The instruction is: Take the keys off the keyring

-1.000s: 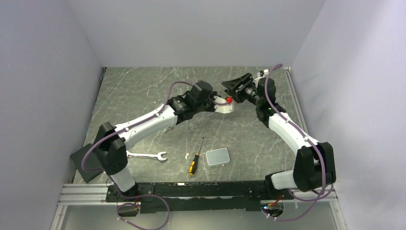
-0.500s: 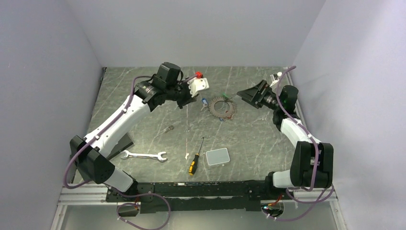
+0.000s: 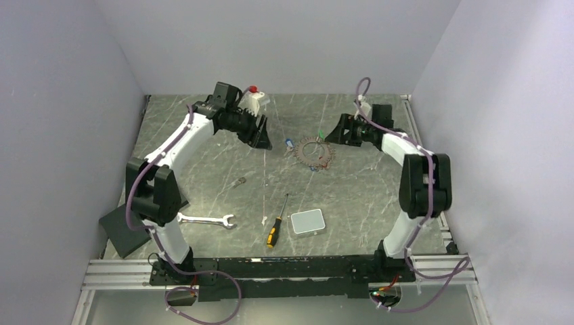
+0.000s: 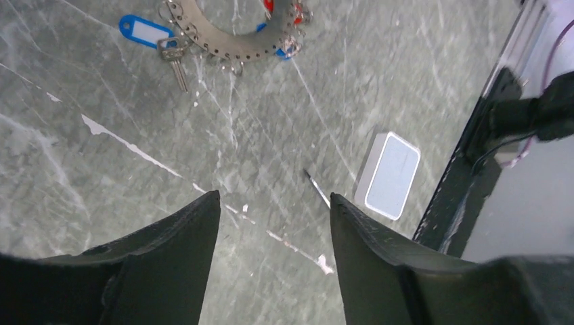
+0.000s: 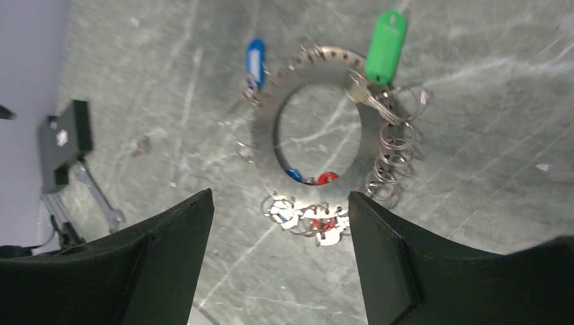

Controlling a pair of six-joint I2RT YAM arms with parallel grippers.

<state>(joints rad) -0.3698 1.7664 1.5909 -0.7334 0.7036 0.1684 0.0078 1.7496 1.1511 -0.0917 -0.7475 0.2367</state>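
The keyring (image 3: 315,152) lies flat on the marble table, a dark toothed loop (image 5: 267,128) with keys on small wire rings. A green tag (image 5: 386,37), a blue tag (image 5: 255,54) and a cluster of silvery keys (image 5: 308,218) hang from it. The left wrist view shows the ring (image 4: 230,42) with a blue-tagged key (image 4: 177,64). One small key (image 3: 238,182) lies apart, nearer the front left. My left gripper (image 3: 260,135) (image 4: 274,196) hovers left of the ring, open and empty. My right gripper (image 3: 336,131) (image 5: 279,193) hovers right of it, open and empty.
A grey box (image 3: 308,221) (image 4: 391,175), a yellow-and-black screwdriver (image 3: 274,229) and a silver wrench (image 3: 203,220) lie near the front. A black plate (image 3: 125,233) sits at the front left. Walls close in the left, back and right.
Both grippers were together mid-table a second ago. They have drawn apart, the keyring now lies on the table, and the left gripper has opened.
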